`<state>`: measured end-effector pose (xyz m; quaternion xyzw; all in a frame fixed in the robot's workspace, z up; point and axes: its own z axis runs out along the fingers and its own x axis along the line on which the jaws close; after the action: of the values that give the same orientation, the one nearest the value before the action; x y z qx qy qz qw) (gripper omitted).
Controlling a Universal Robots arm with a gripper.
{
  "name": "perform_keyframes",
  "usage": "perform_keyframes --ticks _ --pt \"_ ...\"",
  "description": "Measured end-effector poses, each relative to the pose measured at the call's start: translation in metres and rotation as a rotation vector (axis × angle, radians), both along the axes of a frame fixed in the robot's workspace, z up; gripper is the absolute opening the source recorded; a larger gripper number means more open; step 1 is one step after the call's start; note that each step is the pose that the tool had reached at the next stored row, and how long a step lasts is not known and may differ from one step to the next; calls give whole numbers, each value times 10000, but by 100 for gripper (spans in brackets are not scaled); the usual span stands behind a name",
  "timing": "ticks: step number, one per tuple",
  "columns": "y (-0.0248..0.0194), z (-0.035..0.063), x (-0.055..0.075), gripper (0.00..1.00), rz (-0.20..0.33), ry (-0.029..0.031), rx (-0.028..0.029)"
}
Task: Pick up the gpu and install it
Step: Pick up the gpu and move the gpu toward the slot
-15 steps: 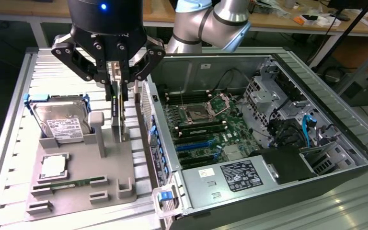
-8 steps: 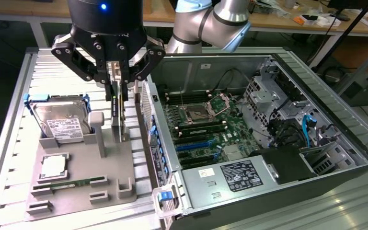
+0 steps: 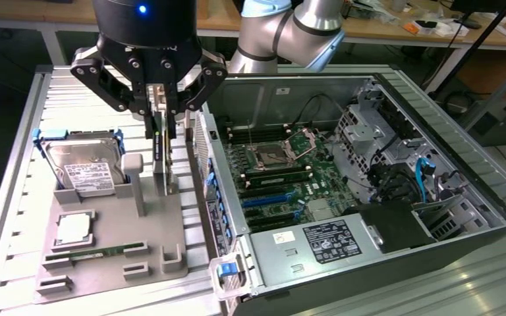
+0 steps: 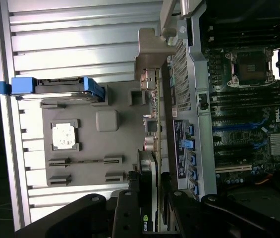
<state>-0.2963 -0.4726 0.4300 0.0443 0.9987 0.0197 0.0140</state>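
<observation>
The gpu (image 3: 163,158) is a thin card seen edge-on, hanging upright over the grey parts fixture (image 3: 103,276) just outside the open computer case (image 3: 385,85). My gripper (image 3: 167,115) is shut on its upper edge, one finger on each face. Its silver bracket end points sideways toward the far side of the table; that end hangs free of the fixture. In the wrist view the gpu (image 4: 150,129) runs as a narrow strip from my gripper (image 4: 149,181) along the case's perforated back wall (image 4: 179,74).
On the fixture lie a silver hard drive with blue rails (image 3: 82,164), a CPU (image 3: 74,227) and a green memory stick (image 3: 95,253). A grey post (image 3: 134,178) stands beside the card. Inside the case are the motherboard (image 3: 279,171) with blue slots (image 3: 266,197) and a power supply (image 3: 328,240).
</observation>
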Motion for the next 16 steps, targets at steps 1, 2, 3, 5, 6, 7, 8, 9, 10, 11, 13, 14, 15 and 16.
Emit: perform_keyframes --ticks 1,2,3,5,6,7,8,9,10,11,13,14,15,16 --pt "0 0 0 27 0 0 0" --pt "0 0 1 27 0 0 0" --pt "0 1 6 27 1 1 -1" --pt "0 1 23 27 1 1 -1" --pt "0 0 40 27 1 2 0" --pt "0 0 57 27 0 4 1" --pt "0 0 71 27 0 6 0" --pt "0 0 84 27 0 7 0" --pt "0 0 99 27 0 9 0" --pt "0 0 114 27 0 10 -1" --pt "0 0 144 27 0 12 0" --pt "0 0 166 27 0 14 0" --pt "0 0 180 27 0 16 0" --pt "0 0 195 27 0 17 0"
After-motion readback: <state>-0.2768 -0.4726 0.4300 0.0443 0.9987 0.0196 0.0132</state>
